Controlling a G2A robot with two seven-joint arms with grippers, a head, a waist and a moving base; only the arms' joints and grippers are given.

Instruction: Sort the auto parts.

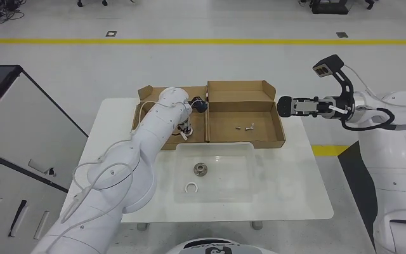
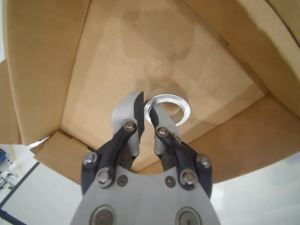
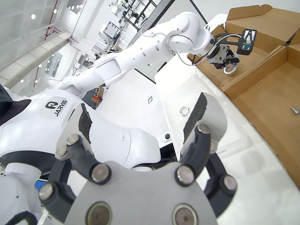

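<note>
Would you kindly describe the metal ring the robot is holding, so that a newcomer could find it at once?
On the white table, find the left cardboard box of the two. Over its floor the left hand pinches a metal ring by its wall. Unlike the white ring in the clear tray, it is shiny silver and held.

No text, label, number or sign can be read on the ring (image 2: 186, 109), the boxes (image 1: 238, 101), the bin (image 1: 223, 188) or the table (image 1: 292, 190).
</note>
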